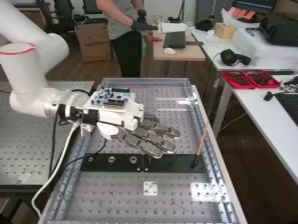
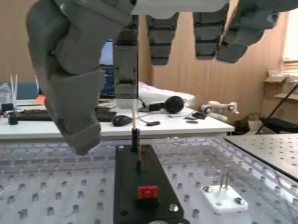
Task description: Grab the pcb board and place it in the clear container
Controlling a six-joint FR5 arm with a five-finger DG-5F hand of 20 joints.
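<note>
Released, the hand [image 1: 148, 136] hangs at the high view's twelve o'clock from the black plate [image 1: 176, 165] bearing a red board [image 2: 148, 192].

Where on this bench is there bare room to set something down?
In the high view, the perforated bench looks bare left of the small white plate, and beyond the hand between the side rails. It's crowded around the black plate: hand above, thin stick, cables alongside.

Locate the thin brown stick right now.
In the high view, the stick rises from the right end of the black strip, near the bench's right rail.
</note>
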